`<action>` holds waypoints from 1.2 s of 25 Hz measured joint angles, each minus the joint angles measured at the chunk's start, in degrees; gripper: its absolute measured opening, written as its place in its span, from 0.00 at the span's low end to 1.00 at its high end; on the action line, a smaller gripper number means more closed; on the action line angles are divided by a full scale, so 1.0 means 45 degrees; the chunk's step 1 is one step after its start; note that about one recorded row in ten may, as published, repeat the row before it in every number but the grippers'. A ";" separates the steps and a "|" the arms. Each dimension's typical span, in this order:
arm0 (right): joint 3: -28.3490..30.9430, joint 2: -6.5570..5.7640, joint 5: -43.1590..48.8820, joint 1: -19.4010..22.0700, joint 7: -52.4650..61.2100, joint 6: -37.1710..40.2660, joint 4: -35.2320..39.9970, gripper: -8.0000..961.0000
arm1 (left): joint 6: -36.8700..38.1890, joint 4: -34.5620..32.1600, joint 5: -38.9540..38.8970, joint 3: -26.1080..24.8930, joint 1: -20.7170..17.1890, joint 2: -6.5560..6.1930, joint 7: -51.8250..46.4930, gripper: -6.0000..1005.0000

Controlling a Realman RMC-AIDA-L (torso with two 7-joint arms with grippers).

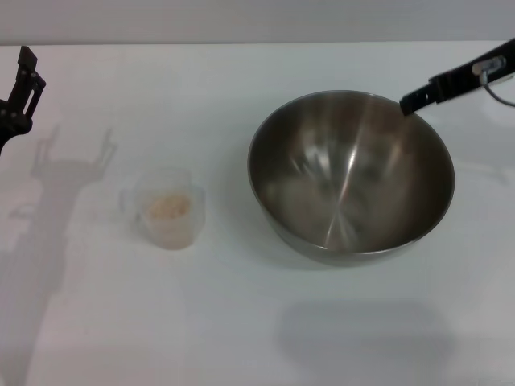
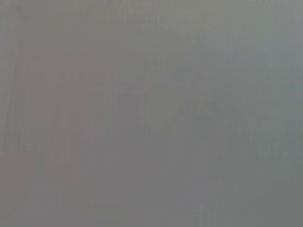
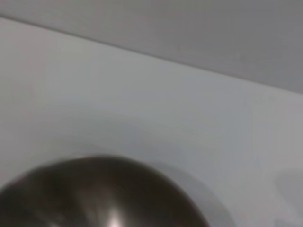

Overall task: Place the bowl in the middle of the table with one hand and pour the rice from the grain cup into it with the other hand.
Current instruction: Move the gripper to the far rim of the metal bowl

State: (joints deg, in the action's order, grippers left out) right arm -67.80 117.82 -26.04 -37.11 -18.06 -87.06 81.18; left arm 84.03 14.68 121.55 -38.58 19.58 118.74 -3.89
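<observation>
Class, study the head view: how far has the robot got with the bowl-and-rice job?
Done: little; the empty bowl sits right of the table's middle. In hand: the right gripper is at the bowl's far rim. Left: the rice remains in the grain cup; the left gripper is away at the edge.

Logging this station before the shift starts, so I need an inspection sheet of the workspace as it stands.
Surface: plain white table, shadows only.
Job's things: large shiny stainless-steel bowl right of centre, empty; small clear plastic grain cup to its left, standing apart, pale beige rice inside.
Clutter: nothing seen.
Grippers: left pincer raised at the table's far left edge, holding nothing; right pincer at the bowl's far right rim, grip not clear.
Cables: grey cable on the right arm.
Surroundings: plain grey wall behind.
</observation>
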 joint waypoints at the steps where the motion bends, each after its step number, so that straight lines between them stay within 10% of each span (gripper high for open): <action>1: 0.0001 -0.0018 0.0018 -0.0037 -0.0059 0.0000 -0.0181 0.78 | 0.0008 0.0000 0.0001 -0.0004 0.0003 0.0009 -0.0035 0.84; 20: -0.0072 0.0118 0.0175 -0.0756 -0.1186 0.1630 -0.3549 0.77 | 0.0040 0.0098 0.0011 0.0044 -0.0100 0.0039 -0.0069 0.84; 30: -0.0114 0.0126 0.0189 -0.0898 -0.1385 0.1813 -0.3809 0.54 | 0.0097 0.0117 -0.0001 0.0048 -0.0174 0.0038 -0.0074 0.84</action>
State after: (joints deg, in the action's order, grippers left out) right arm -68.31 118.39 -25.19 -41.15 -24.29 -78.90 64.04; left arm 84.46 15.20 121.55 -38.37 18.80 118.92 -4.22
